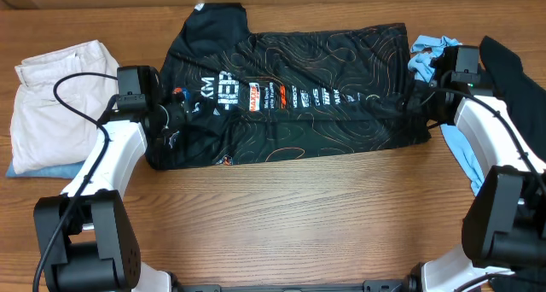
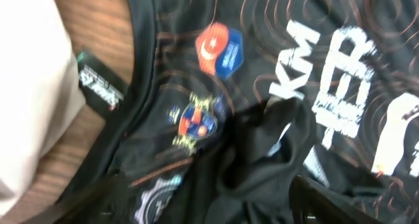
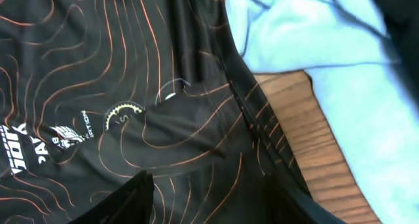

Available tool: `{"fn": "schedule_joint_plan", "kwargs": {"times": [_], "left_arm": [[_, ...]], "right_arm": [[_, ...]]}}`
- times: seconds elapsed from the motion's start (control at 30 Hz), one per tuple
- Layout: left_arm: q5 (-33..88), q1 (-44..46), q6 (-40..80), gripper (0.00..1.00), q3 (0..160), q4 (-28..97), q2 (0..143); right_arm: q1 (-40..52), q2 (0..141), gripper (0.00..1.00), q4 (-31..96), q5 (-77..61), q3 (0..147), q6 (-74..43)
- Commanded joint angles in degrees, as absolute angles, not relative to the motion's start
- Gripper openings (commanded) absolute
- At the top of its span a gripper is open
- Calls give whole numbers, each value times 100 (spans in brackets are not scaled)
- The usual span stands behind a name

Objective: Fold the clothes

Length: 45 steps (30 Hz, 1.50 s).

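Jersey (image 1: 290,87) position: laid flat across the middle of the desk (image 1: 281,215), long axis left to right, collar end at the left, hem end at the right. A flap of cloth projects at the far-left corner; whether it is sleeve or shoulder cannot be told.

Left tool (image 1: 168,117): set over the collar end. In the left wrist view its fingers are seen well apart, with a ruck of black cloth between them that is not pinched. Nothing is held.

Right tool (image 1: 424,100): set over the hem end, fingers likewise spread, flat cloth beneath, nothing gripped.

Step in hand, as judged: a fresh grip at each end for the next fold. For a clean result, all layers at each edge should be taken together, and both ends should be raised evenly so that the cloth is kept taut and no crease is dragged in. The ruck at the collar is best smoothed or taken up in the grip. The light blue shirt (image 1: 465,151), just beside the hem, should be kept out of the right tool's bite. The beige trousers (image 1: 55,96) lie close to the collar end and call for the same care.

Hidden or unclear: fingertips show only at the lower frame edge in both wrist views, so contact with the cloth cannot be confirmed. The left wrist view is blurred. The layer count cannot be read. A dark garment (image 1: 512,70) at the far right is cut off.
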<state>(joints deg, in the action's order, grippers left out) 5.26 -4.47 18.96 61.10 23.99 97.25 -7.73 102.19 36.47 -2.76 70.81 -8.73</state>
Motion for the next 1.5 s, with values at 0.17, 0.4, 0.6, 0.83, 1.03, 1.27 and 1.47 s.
{"fn": "schedule_joint_plan", "kwargs": {"times": [0.17, 0.4, 0.6, 0.83, 1.03, 1.27, 1.47], "left_arm": [[408, -414, 1778, 88, 6123, 3577, 9738], [263, -414, 1780, 83, 6123, 4228, 9738], [235, -412, 1780, 37, 6123, 4101, 9741], [-58, -414, 1756, 44, 6121, 3863, 9817], [-8, -410, 1756, 42, 6121, 3636, 10173], [355, -410, 1573, 33, 6123, 3424, 10562], [451, -410, 1479, 17, 6145, 3422, 10556]], "right_arm": [[-744, 10230, 59, 3966, -270, 7083, -851], [-744, 10230, 59, 4268, -270, 7083, -849], [-744, 10230, 59, 4482, -268, 7083, -851], [-744, 10230, 59, 4659, -268, 7083, -851], [-744, 10230, 58, 4674, -270, 7083, -851], [-744, 10230, 58, 4672, -268, 7083, -851], [-744, 10230, 58, 4665, -268, 7083, -851]]}}
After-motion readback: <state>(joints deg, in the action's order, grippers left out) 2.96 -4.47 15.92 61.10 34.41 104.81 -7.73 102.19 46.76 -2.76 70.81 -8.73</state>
